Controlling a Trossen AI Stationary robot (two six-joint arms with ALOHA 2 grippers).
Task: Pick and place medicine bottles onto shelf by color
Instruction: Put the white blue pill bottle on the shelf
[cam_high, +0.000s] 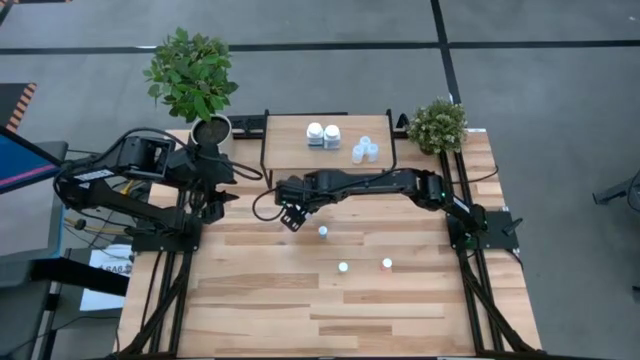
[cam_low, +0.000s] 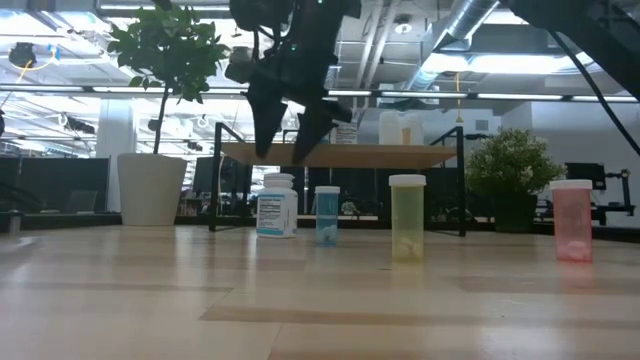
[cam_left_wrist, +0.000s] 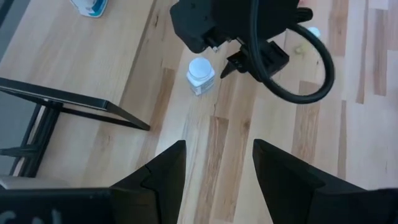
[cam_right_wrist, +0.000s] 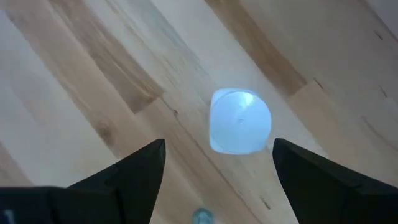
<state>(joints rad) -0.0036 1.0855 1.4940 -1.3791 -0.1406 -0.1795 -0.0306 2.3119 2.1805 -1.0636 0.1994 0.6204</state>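
The light-wood shelf (cam_high: 290, 150) stands at the table's far middle. It bears two white bottles (cam_high: 322, 135) and a cluster of pale-blue bottles (cam_high: 365, 151). A third white bottle (cam_low: 277, 205) stands upright on the table in front of the shelf. My right gripper (cam_low: 286, 128) hangs open above it, fingers pointing down. The right wrist view shows the bottle's cap (cam_right_wrist: 240, 121) between the fingertips, untouched. A pale-blue bottle (cam_high: 323, 232), a yellowish one (cam_high: 343, 267) and an orange-pink one (cam_high: 387, 264) stand on the table. My left gripper (cam_left_wrist: 217, 171) waits open at the table's left.
A large plant in a white pot (cam_high: 211, 130) stands at the table's far left, beside the shelf. A small bushy plant (cam_high: 437, 125) stands at the far right. The near half of the wooden table (cam_high: 330, 320) is bare planks.
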